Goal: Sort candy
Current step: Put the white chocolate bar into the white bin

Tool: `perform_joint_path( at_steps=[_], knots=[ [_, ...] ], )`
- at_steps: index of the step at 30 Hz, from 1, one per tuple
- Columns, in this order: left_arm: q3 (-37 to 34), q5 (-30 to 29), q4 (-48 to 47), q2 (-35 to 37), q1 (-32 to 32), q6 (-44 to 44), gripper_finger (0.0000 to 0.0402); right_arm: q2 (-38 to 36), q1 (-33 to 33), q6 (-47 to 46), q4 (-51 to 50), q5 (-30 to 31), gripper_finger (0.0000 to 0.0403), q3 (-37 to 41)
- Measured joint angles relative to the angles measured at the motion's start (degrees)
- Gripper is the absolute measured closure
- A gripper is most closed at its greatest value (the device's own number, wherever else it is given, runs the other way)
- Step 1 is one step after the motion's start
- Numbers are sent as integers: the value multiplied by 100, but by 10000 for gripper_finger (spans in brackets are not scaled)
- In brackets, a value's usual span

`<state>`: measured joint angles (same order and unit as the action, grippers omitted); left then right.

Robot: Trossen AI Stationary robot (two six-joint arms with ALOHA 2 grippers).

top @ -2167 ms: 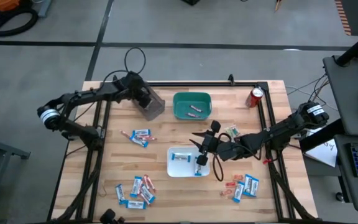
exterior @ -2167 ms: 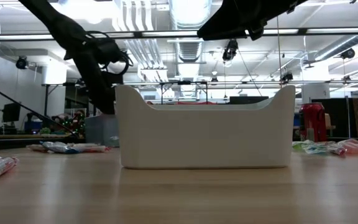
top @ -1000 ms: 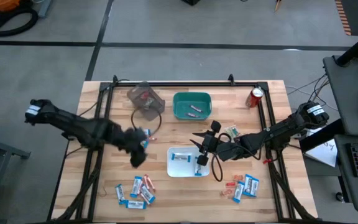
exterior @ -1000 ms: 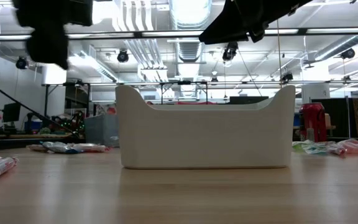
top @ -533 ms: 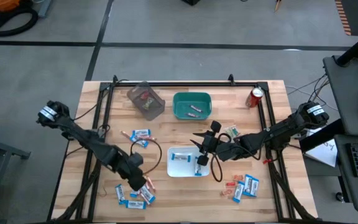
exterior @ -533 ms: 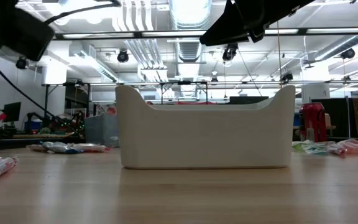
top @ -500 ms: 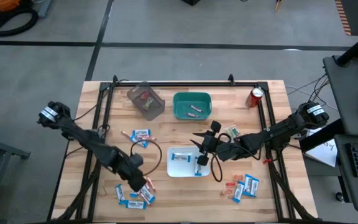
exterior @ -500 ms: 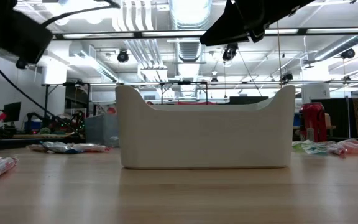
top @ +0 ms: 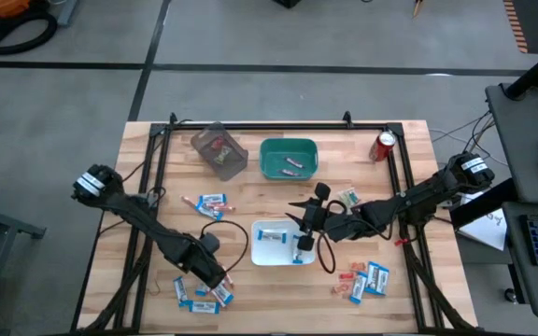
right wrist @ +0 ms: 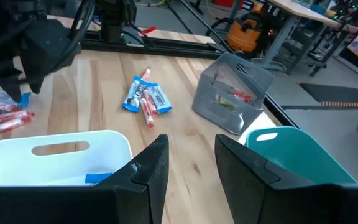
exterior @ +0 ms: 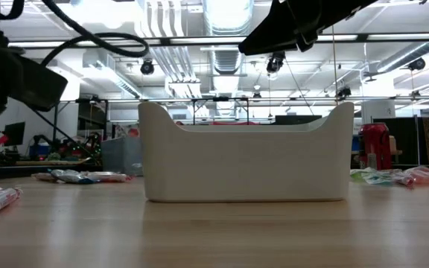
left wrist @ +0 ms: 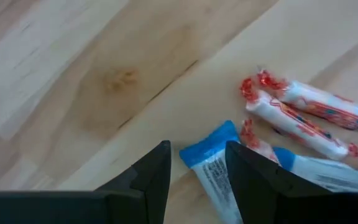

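Observation:
The candy lies in heaps on the wooden table: a near-left heap [top: 199,287], a far-left heap [top: 209,203] and a near-right heap [top: 364,280]. My left gripper [top: 215,273] points down over the near-left heap, open. In its wrist view its fingers [left wrist: 157,171] stand on either side of the blue end of a blue-and-white packet [left wrist: 211,163], with red-and-white sticks [left wrist: 303,112] beside it. My right gripper [top: 292,210] hovers open and empty over the far edge of the white bin [top: 258,252], where two packets [top: 271,235] lie.
A teal bin [top: 265,159] holding a few sticks and a clear container [top: 220,151] holding red pieces stand at the back. A red soda can [top: 384,146] is at the far right corner. Loose candy [top: 346,198] lies right of my right gripper. Black frame rails run along the table's sides.
My left gripper has swung from over the clear container toward the table's near edge and sunk low over the near-left heap, rolling its wrist as it went. Its fingers have opened. My right gripper has kept still.

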<state>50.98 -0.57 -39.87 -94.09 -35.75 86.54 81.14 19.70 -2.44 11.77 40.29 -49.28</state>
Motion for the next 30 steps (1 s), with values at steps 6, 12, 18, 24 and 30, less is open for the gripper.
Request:
perform_joint_path(
  at_steps=[6, 12, 18, 24, 30],
  knots=[
    [22, 2, -224, -118, -8, -91, 265, -1, 0, -3, 3, 0, 277, 0],
    [0, -26, -1337, 53, -6, -241, 265, 0, 0, -10, 4, 0, 277, 0],
    [-2, -103, -1708, 456, -6, -298, 265, -2, 0, -50, 9, 0, 277, 0],
    [212, -35, -1643, 756, -235, 550, 265, 0, 0, -57, 7, -22, 277, 0],
    [352, -35, -1675, 696, -569, 1503, 263, -2, 0, -50, 0, -26, 277, 0]
  ],
)
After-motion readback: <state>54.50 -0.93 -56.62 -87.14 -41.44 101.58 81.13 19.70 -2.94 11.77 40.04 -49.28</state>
